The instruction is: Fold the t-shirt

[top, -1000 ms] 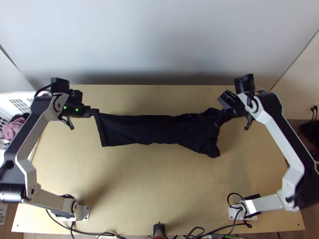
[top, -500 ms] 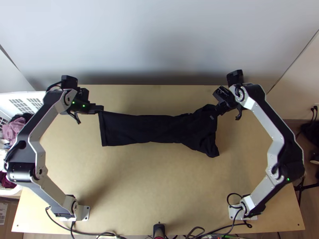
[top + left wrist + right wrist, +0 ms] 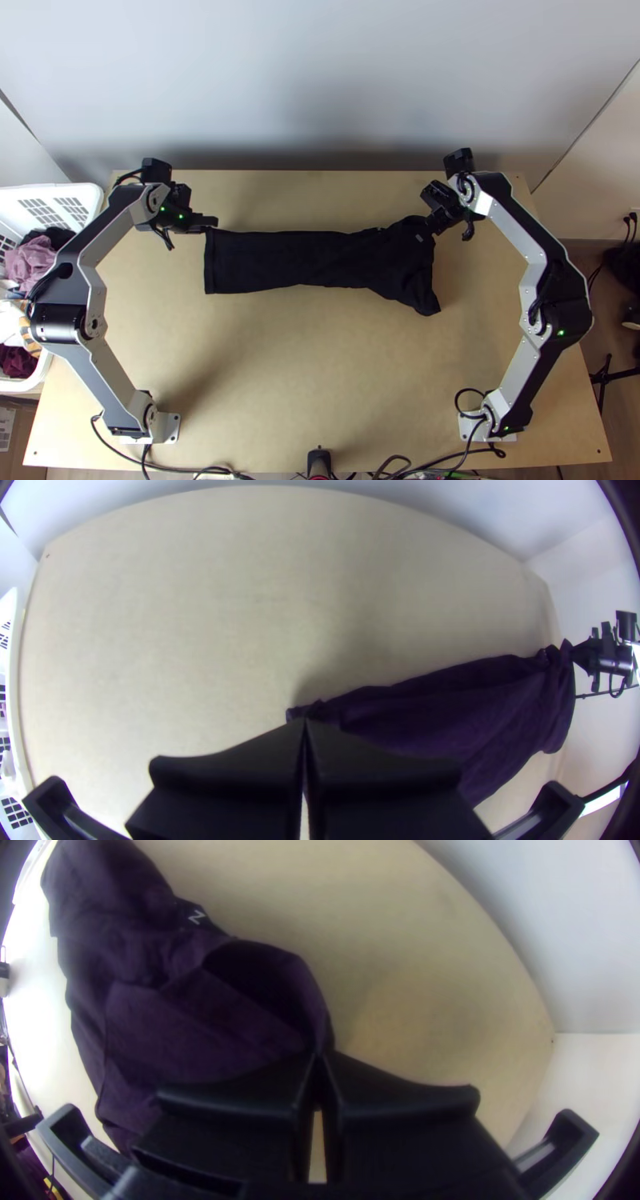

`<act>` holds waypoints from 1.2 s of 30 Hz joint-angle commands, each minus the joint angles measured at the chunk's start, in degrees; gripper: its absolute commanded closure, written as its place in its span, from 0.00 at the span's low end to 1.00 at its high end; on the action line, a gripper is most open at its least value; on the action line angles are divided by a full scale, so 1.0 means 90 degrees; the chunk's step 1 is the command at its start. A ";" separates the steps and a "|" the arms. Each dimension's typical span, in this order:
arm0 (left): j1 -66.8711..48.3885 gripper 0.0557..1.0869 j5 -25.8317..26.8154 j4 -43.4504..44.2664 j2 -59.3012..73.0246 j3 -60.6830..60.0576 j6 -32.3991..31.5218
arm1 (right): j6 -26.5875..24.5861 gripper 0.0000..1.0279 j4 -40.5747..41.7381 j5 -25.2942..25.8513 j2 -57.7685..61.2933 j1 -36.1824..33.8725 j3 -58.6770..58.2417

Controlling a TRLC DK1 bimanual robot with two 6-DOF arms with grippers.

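I am keeping the fingers of my left gripper pressed together, and they are pinching the far left corner of the black t-shirt, where a little of the cloth is puckering at their tips. The fingers of my right gripper are closing just as tightly on the shirt's right end, near its far edge; in the right wrist view, a fold is running into the place where they are meeting. Between my grippers the shirt is lying across the table as a long, narrow folded strip, fairly smooth on the left, and looser and more crumpled on the right, where one corner is pointing towards the near edge.

Compared with a second ago, my left gripper is sitting further in towards the middle and the corner is coming along with it, so the shirt's left edge is now running straighter from far to near. My right gripper is also sitting a bit further inward and away from the near edge. Both elbows are resting closer in than they were.

My left arm is bending outward at the elbow, beside the laundry basket, then angling back in to the wrist. My right arm is roughly mirroring it.
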 commanded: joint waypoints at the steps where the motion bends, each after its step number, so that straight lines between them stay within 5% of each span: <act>1: -0.0064 0.97 0.0011 0.0118 0.0175 -0.0075 0.0041 | 0.0054 0.97 0.0115 0.0022 0.0272 -0.0013 0.0030; 12: -0.0152 0.93 0.0021 0.0245 0.0244 -0.0026 -0.0017 | 0.0122 0.92 0.0105 0.0032 0.0594 -0.0013 0.0353; 14: -0.0182 0.72 0.0021 0.0255 0.0097 -0.0016 -0.0085 | 0.0210 0.65 0.0105 0.0022 0.0536 -0.0013 0.0362; 17: -0.0260 0.47 0.0021 0.0255 -0.0245 -0.0007 -0.0154 | 0.0337 0.03 0.0037 0.0032 0.0428 0.0007 0.0450; 25: -0.0660 0.32 0.0011 -0.0302 -0.1534 -0.0309 -0.0076 | 0.0532 0.04 -0.0158 0.0022 -0.0470 0.0251 0.0567; 36: -0.0631 0.28 -0.0194 -0.0458 -0.2706 -0.2126 0.0178 | 0.0825 0.04 -0.0803 0.0012 -0.1974 0.0583 0.0235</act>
